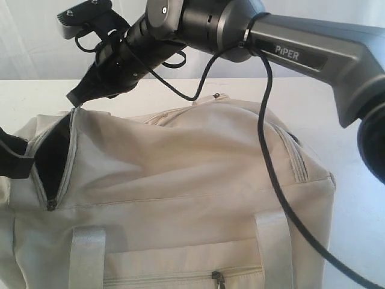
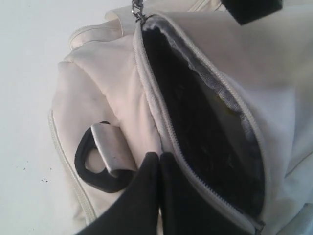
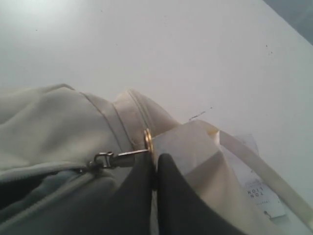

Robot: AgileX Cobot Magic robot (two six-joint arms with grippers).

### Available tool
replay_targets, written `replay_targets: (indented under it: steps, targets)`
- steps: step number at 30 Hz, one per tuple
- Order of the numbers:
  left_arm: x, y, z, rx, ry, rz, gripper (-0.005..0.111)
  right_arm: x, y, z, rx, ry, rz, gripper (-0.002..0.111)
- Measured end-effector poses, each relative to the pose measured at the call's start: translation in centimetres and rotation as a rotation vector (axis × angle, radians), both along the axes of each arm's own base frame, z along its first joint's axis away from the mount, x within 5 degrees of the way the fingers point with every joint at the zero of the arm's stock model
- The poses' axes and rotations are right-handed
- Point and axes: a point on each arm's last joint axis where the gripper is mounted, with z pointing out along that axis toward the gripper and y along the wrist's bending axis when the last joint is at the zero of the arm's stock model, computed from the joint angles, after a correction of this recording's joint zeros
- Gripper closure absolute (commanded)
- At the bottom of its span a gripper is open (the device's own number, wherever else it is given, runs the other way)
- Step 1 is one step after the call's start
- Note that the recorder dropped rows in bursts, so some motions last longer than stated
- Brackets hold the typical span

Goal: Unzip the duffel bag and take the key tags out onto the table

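White table [image 1: 27,96] stretches behind and beside the duffel bag [image 1: 198,174], which fills most of the exterior view and lies on its side.

At one end of the bag a zip stands parted, and the gap shows the dark lining [image 2: 205,147]. The right tool [image 3: 155,159] reaches across from the far side to the upper end of that gap. Its fingers are pressed together on the zipper pull [image 3: 117,157], right where a small gold ring meets the fingertips. The left tool [image 2: 159,157] sits low against the same end of the bag, next to a black ring [image 2: 95,166] on a webbing loop. Its fingers are closed tight beside the zip's edge, though I cannot tell whether any fabric is nipped between them.

The unzipping looks only partly done, though the mouth seems wide enough to reach into. The key tags are nowhere in view. None lie on the table and nothing coloured shows clearly against the lining, so they are presumably deeper in the bag. What remains, by my reading, is to draw the pull further along, let go of it, reach into the opening, find the bunch and set it out on the table.
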Motion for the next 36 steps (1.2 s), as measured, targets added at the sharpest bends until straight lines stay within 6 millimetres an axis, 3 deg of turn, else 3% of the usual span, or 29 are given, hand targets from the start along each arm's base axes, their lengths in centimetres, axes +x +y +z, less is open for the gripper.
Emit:
replay_targets:
  steps: [10, 31, 33, 36]
  targets:
    - [0.0, 0.0, 0.0, 0.001, 0.002, 0.0, 0.107, 1.5, -2.8, -0.6, 0.004, 0.074, -0.069, 0.108]
    - [0.0, 0.0, 0.0, 0.001, 0.003, 0.001, 0.107, 2.9, -7.4, -1.4, -0.045, 0.215, -0.148, 0.108]
    - [0.0, 0.0, 0.1, -0.001, -0.003, 0.0, 0.103, 2.9, -7.4, -1.4, -0.043, 0.219, -0.152, 0.108]
    - [0.1, 0.0, 0.2, 0.001, -0.015, -0.003, 0.079, 2.9, -7.4, -1.3, -0.025, 0.223, -0.149, 0.108]
